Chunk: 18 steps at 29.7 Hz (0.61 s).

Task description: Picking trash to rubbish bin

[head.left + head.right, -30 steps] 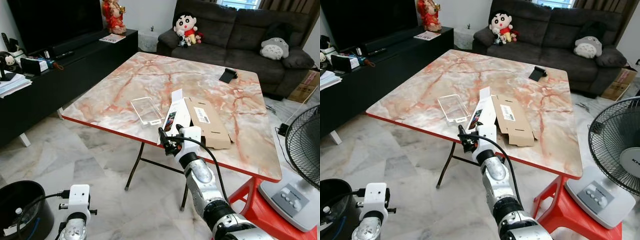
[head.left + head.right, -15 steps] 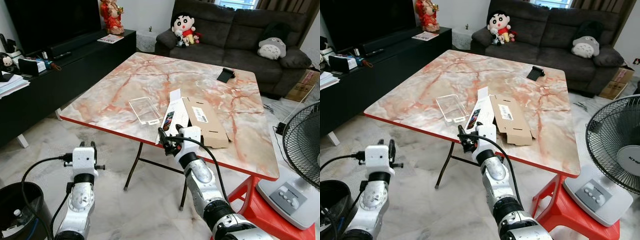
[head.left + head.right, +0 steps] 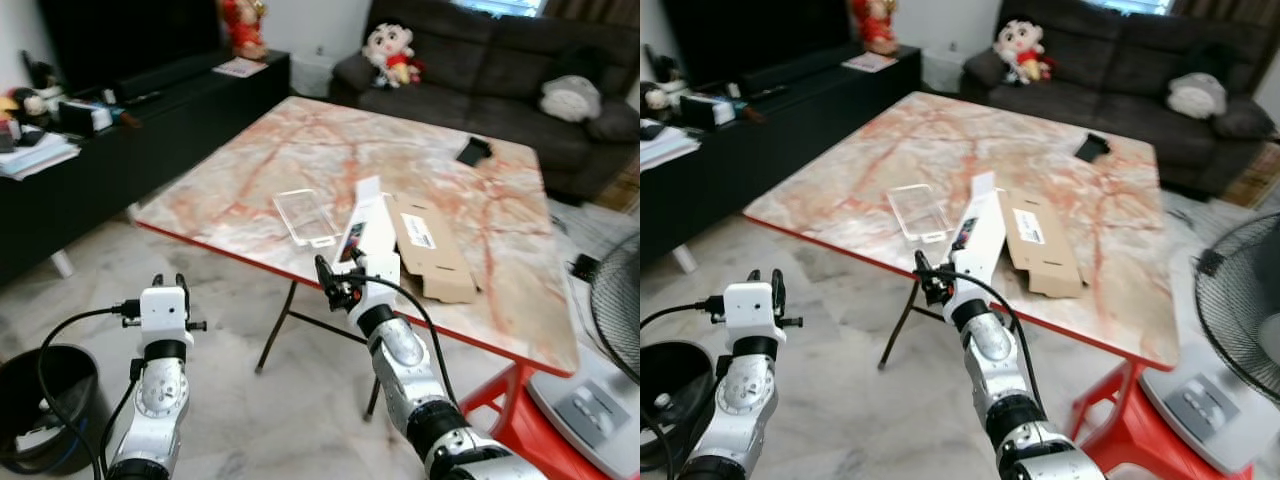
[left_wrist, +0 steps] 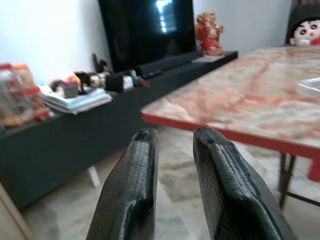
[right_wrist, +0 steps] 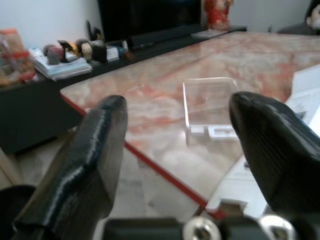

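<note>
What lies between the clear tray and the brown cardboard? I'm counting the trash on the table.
A long white box lies between the clear tray and the brown cardboard, seen in both eye views.

A home living room, judging by the furnishings. At the centre, a folding table (image 3: 300, 140) with a pink marble-pattern top and red edge, standing on pale marble floor tiles (image 3: 230, 330). Behind the table, a dark grey sofa (image 3: 470, 50) with a cartoon boy doll (image 3: 398, 50) and a grey plush (image 3: 570, 98) on its cushions. To the table's left, a long black TV cabinet (image 3: 150, 130) under a big dark screen (image 4: 145, 27), littered with books, small figurines and what looks like a red statuette (image 4: 209, 34), somewhat blurred. To the table's right, a standing fan (image 3: 1240, 310) on a red plastic stool (image 3: 1130, 420).
</note>
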Available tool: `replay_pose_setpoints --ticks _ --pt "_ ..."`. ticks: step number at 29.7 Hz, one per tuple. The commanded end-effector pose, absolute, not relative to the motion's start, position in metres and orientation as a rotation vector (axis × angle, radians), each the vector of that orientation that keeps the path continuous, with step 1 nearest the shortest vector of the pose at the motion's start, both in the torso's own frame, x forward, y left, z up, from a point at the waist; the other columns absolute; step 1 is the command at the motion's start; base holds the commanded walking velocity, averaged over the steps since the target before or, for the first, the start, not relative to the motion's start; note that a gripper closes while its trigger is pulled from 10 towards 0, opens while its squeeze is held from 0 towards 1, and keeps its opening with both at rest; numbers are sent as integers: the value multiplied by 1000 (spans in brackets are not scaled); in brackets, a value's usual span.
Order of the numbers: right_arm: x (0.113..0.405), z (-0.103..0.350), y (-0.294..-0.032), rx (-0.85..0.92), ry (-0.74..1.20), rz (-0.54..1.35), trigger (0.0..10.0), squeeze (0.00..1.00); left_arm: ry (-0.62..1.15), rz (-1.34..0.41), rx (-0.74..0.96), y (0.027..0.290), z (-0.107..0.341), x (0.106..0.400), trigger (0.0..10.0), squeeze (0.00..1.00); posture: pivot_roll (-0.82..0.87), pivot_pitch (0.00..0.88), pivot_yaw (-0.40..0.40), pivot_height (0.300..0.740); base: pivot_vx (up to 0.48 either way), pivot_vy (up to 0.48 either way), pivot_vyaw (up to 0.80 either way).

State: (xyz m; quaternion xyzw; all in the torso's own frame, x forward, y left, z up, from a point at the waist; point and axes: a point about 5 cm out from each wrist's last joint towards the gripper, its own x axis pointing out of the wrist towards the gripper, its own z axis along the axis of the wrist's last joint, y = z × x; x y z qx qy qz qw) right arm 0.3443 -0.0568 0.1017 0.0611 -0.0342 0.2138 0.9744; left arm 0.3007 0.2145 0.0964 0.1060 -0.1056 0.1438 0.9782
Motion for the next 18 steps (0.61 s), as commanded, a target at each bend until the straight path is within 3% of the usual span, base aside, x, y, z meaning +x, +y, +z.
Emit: replay_pose_setpoints --ticks 1,5,15,18 --pt "346 107 -55 134 -85 430 10000 0 -229 278 212 208 102 304 10000 0 53 0 -85 740 450 0 0" --pt "346 106 -55 126 -84 434 10000 0 -232 279 212 208 104 305 10000 0 53 0 -84 740 472 0 0" --pt "345 106 -53 125 -88 442 10000 0 -230 287 210 209 104 306 10000 0 54 0 -86 740 480 0 624" --pt "345 106 -54 132 -86 440 10000 0 -230 287 209 209 104 306 10000 0 54 0 -86 740 480 0 0"
